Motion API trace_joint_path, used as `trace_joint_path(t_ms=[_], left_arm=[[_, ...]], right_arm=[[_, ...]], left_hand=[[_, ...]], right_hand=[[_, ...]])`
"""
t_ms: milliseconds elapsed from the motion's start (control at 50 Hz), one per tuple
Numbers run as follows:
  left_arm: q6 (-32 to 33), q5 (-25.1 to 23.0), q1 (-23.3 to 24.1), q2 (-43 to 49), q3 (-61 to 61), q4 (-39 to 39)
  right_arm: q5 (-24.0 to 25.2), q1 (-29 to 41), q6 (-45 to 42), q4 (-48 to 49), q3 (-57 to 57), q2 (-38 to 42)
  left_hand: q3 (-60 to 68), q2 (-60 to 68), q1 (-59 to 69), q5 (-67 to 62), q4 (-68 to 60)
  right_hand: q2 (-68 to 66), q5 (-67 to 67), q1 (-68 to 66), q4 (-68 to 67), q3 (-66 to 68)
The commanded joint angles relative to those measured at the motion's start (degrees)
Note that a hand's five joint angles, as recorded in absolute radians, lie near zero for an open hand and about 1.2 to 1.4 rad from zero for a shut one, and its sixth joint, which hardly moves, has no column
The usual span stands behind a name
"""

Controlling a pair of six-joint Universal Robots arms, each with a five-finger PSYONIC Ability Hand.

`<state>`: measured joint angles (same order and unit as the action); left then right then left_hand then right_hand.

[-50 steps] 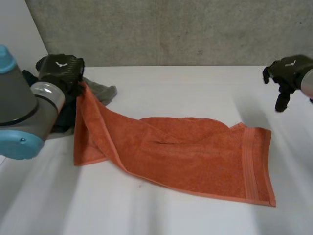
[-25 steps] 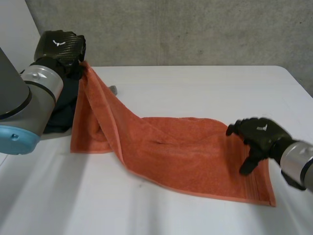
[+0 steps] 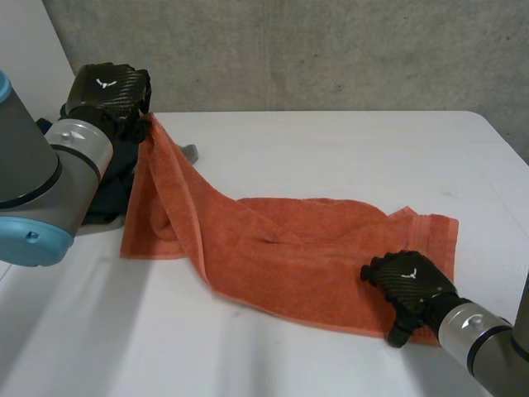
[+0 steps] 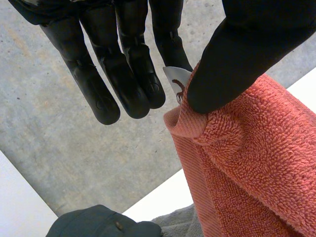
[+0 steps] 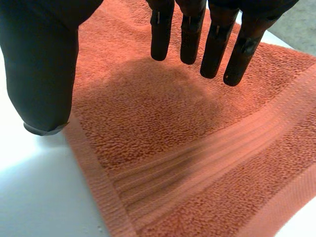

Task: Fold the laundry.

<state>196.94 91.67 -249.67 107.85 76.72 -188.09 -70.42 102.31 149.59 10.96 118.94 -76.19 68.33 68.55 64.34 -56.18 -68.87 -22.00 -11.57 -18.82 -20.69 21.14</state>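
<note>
**Right hand down at the towel's near corner**

My left hand (image 3: 107,95) pinches one corner of the towel (image 3: 314,256) between thumb and fingers and holds it up off the desk (image 3: 331,149). From that corner the towel hangs in a slack fold. The rest lies flat on the desk, stretching away toward my right side. A heap of dark clothes (image 3: 111,190) sits just behind the raised end, and a scrap of grey cloth (image 3: 190,152) peeps out beside it.

What has changed is my right hand (image 3: 409,285). A second ago it hung well clear of the towel, beyond its far right end. Half a second ago it was over the striped border. Now it is low over the near corner at that same end. Its fingers are straight and spread above the cloth, and the thumb sits just off the towel's near edge. It grips nothing yet, and I cannot tell whether the fingertips touch the pile. My left hand has barely moved and kept its pinch throughout.

I take this to mean the pick-up of a second corner is about to start. Once both corners are held I could lift and spread the towel for a first fold. The corner lies flat against the desk, so I expect the thumb must slip under the edge, or the fingers will only push the cloth along.
</note>
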Motion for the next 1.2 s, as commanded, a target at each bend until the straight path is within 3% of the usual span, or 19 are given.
trace_joint_path(t_ms=[20,560,1060,1200], left_arm=[[-0.06,0.0,-0.03,-0.01,0.27,0.0],[-0.24,0.0,-0.56,-0.01,1.15,0.0],[-0.24,0.0,-0.47,-0.36,1.24,0.0],[-0.15,0.0,-0.56,-0.54,2.03,0.0]], right_arm=[[-0.16,0.61,-0.61,0.56,0.33,0.61],[-1.21,0.87,-4.57,4.95,-1.16,4.3],[-3.41,0.69,-5.62,4.87,-9.68,7.72],[-4.63,0.43,-5.63,4.87,-12.4,9.92]], left_hand=[[11.67,11.45,15.66,-13.82,-11.13],[11.67,11.45,15.66,-13.82,-11.13],[11.67,11.45,15.66,-13.82,-11.13],[11.67,11.45,15.66,-13.82,-11.13]], right_hand=[[-2.55,-2.98,-5.73,-3.86,3.41],[-12.14,-12.57,-15.31,-13.45,13.0],[-19.2,-19.63,-22.38,-20.51,20.06],[-33.11,-33.54,-36.29,-34.42,33.97]])
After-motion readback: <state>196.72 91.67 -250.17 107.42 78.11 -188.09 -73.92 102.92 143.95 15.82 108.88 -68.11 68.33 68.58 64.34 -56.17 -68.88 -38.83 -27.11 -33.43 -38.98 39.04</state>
